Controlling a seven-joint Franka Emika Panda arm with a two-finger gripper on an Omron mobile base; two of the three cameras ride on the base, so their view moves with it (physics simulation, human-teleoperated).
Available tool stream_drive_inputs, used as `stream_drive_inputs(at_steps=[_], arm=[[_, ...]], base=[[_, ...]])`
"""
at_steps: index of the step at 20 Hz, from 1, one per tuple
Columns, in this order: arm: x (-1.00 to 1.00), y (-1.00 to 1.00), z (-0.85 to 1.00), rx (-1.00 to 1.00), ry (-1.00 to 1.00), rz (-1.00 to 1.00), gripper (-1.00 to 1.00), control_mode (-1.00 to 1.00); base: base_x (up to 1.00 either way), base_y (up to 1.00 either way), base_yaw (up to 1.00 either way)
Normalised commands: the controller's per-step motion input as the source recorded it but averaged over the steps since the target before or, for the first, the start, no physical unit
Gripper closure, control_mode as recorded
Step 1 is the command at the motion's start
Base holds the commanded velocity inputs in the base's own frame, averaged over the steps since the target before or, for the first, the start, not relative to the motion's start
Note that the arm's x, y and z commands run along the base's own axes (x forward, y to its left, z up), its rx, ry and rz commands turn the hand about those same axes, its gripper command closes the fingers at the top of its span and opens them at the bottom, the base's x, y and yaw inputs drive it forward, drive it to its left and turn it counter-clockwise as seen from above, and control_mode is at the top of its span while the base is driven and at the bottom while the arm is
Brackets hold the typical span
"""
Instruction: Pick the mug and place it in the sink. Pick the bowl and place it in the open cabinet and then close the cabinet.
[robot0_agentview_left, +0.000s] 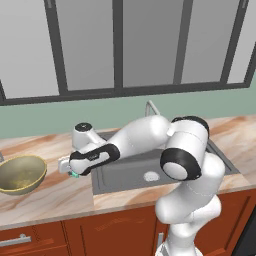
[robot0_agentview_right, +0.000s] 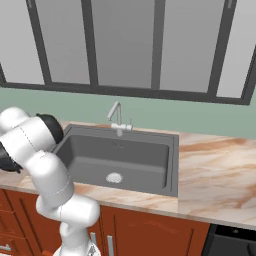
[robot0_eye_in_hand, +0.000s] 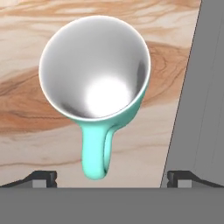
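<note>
The gripper (robot0_eye_in_hand: 112, 177) hangs with jaws spread wide and empty just above the mug (robot0_eye_in_hand: 97, 83), a glossy teal cup with a smooth white inside and looped handle, standing upright on the veined marble counter (robot0_agentview_left: 60, 195) just left of the sink (robot0_agentview_right: 120, 160). Farther left sits the round olive-gold bowl (robot0_agentview_left: 21, 173), speckled inside. The rectangular dark grey sink has a silver drain (robot0_agentview_right: 114, 177) and a curved faucet (robot0_agentview_right: 118, 117) behind.

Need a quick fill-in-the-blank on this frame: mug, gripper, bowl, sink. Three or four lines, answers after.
1. The mug stands upright on the ____, beside the sink.
2. The gripper is above the mug with its jaws ____.
3. The mug's handle points toward the ____.
4. The sink holds no dishes; the bowl sits on the counter to its ____.

Answers: counter; open; gripper; left
</note>
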Motion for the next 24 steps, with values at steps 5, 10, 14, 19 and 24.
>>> stream_drive_inputs(at_steps=[5,10,14,19,24], arm=[[0.14,0.06,-0.13,0.0,0.0,0.01,-1.0,-1.0],[0.15,0.09,-0.17,0.0,0.0,0.0,-1.0,-1.0],[0.14,0.09,-0.15,0.0,0.0,0.0,-1.0,-1.0],[0.06,0.13,-0.11,0.0,0.0,0.0,-1.0,-1.0],[0.03,-0.01,-0.04,0.0,-0.02,0.01,1.0,-1.0]], base=[[0.0,0.0,0.0],[0.0,0.0,0.0],[0.0,0.0,0.0],[0.0,0.0,0.0],[0.0,0.0,0.0]])
